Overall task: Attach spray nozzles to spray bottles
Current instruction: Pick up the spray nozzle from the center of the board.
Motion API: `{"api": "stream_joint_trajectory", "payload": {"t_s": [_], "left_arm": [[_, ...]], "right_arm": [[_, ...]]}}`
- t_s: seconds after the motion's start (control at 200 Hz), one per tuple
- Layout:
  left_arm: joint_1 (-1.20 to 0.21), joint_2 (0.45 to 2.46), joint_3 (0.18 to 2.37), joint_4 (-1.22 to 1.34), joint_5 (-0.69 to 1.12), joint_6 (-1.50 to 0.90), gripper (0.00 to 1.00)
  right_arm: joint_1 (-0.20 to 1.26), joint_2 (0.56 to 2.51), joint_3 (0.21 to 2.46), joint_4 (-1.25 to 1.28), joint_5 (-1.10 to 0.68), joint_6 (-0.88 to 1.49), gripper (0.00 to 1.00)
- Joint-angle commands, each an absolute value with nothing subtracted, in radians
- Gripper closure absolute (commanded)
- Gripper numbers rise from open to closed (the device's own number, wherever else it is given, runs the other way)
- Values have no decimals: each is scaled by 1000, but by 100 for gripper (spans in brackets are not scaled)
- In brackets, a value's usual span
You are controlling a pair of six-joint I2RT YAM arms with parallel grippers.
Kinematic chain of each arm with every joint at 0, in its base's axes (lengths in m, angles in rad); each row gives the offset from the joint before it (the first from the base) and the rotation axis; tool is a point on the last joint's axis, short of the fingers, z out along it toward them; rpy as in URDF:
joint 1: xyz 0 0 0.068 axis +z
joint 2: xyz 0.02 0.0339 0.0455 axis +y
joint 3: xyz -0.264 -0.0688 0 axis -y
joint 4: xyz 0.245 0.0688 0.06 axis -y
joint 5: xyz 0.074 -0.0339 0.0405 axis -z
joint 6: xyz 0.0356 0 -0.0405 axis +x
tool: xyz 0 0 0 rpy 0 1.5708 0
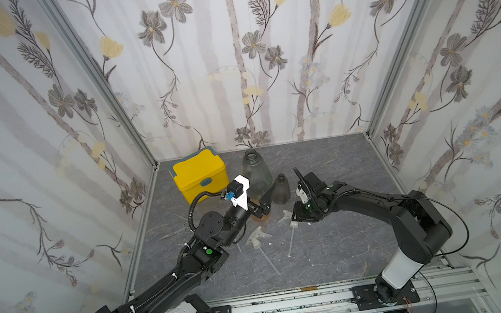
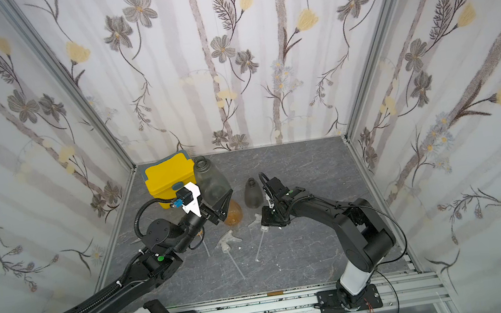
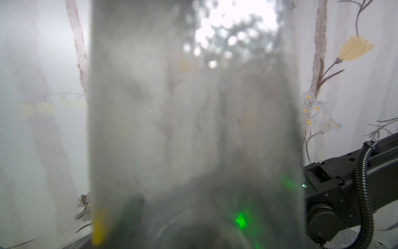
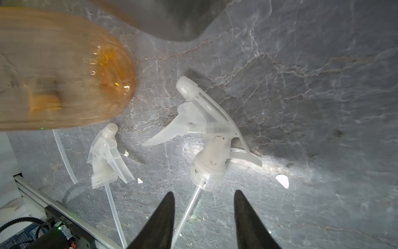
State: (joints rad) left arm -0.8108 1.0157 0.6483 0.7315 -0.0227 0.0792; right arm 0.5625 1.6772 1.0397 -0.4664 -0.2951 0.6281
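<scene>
**Top views**
- yellow box (image 1: 200,174): back-left corner of the grey marbled table (image 1: 337,241); reference point for this entry.
- large grey bottle (image 1: 254,171): just right of the yellow box, held clear of the table, neck toward the back wall; seen in both top views.
- left gripper (image 1: 267,196): front-right of the yellow box, jaws closed on the large grey bottle's wide end.
- amber bottle (image 2: 234,215): upright on the table front-right of the yellow box, beneath the left gripper.
- small grey bottle (image 1: 282,189): upright on the table, farther right of the yellow box than the large one and apart from it.
- clear nozzle A (image 1: 258,236): on the table, in front and to the right of the yellow box, dip tube trailing toward the front rail.
- clear nozzle B (image 1: 285,215): right of A, farther from the yellow box.
- right gripper (image 1: 296,219): pointing down just over clear nozzle B.

**Left wrist**
- large grey bottle (image 3: 193,129): a blurred grey mass close against the lens. The fingers cannot be made out.

**Right wrist**
- right gripper (image 4: 203,194): its two dark fingers (image 4: 165,215) stand apart, clamping nothing. The dip tube of clear nozzle B passes between them, nearer one finger.
- clear nozzle B (image 4: 206,133): on its side just ahead of the fingertips.
- clear nozzle A (image 4: 105,155): beside B, not touching it.
- amber bottle (image 4: 64,71): blurred, near A.
</scene>
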Motion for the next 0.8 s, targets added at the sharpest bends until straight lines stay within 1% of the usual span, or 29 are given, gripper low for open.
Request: {"api": "stream_joint_trajectory", "payload": {"t_s": [0.0,0.24,0.475,0.794], "left_arm": [[-811,1017,650,755,-18,90,22],[-814,1011,651,752,-17,101,22],[-814,1012,657,733,-3,104,21],[-816,1007,661,729,0,107,21]], "right_arm": [[547,1708,1050,-432,-363,679,55],[519,1765,1074,-435,-377,695,60],[521,1809,1082,-442,-391,702,60],[530,1857,1119,-484,-327,667,62]]}}
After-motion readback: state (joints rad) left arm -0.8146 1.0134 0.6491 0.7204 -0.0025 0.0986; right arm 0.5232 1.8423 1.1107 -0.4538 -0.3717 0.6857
